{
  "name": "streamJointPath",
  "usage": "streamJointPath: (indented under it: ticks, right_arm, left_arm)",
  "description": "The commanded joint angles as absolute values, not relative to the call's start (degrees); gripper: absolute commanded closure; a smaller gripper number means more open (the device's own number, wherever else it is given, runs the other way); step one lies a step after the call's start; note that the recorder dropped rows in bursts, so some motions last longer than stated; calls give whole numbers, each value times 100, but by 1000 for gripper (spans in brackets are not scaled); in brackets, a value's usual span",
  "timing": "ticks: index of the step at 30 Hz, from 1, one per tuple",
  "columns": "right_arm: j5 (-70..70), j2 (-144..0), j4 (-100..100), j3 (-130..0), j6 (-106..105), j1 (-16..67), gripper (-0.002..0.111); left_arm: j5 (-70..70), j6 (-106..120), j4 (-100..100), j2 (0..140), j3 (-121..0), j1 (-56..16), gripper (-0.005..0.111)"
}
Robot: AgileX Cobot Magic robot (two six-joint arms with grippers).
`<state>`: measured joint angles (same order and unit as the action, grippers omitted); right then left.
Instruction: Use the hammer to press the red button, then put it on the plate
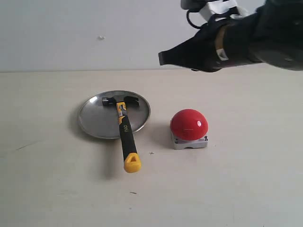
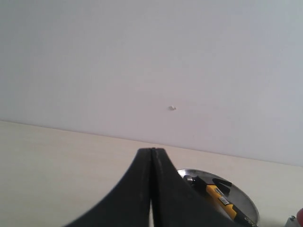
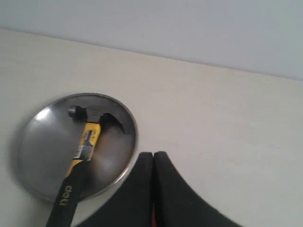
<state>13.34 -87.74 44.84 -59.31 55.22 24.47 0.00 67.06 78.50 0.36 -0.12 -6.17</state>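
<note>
The hammer lies with its dark head on the silver plate and its black handle and yellow end sticking out over the front rim onto the table. The red button sits on its grey base just right of the plate. My right gripper hangs high above the button, shut and empty. In the right wrist view the gripper is to the right of the hammer and plate. In the left wrist view my left gripper is shut and empty, with the plate and hammer beyond it.
The pale tabletop meets a plain grey-white wall at the back. A sliver of the button's base shows at the edge of the left wrist view.
</note>
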Motion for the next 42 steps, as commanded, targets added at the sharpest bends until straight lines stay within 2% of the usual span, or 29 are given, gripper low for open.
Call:
streamJointPath:
  ticks: [1, 7, 16, 25, 42]
  right_arm:
    - [-130, -7488, 4492, -4598, 5465, 2434, 108]
    - [-2526, -5818, 4375, -2516, 5492, 2434, 108]
    - [-2575, -3782, 4361, -1283, 4878, 2434, 108]
    - [-2237, -2589, 4361, -947, 5471, 2434, 108]
    - [-2173, -2439, 4359, -959, 5070, 2668, 108]
  left_arm:
    - [0, 6718, 7869, 0, 0, -628, 107]
    - [0, 6718, 7869, 0, 0, -628, 107]
    - [0, 6718, 7869, 0, 0, -628, 107]
    - [0, 6718, 7869, 0, 0, -628, 107]
    - [0, 6718, 7869, 0, 0, -628, 107]
